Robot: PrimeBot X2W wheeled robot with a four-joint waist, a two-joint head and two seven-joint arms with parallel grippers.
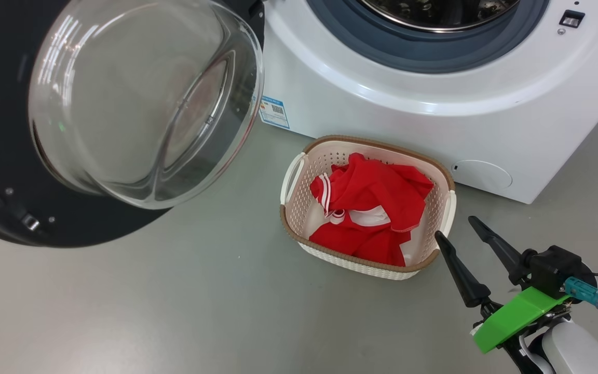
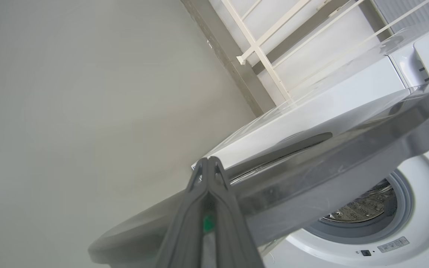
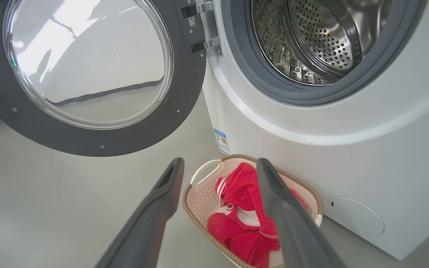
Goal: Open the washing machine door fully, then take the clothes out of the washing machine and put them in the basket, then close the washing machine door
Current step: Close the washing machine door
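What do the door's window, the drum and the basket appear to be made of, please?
The window looks like clear, glossy glass or hard plastic: see-through, with bright reflections. The drum seems polished metal, likely stainless steel: mirror sheen, punched holes. The basket seems cream moulded plastic, fairly matte, with perforated walls; its brown rim looks woven, though probably moulded too.

Dark-fingered right gripper (image 1: 453, 226) carries a green bracket (image 1: 517, 317).

Laundry corner: white front-load washing machine (image 1: 382, 119) on bare grey floor (image 1: 174, 311), white rack (image 2: 255, 48) behind.
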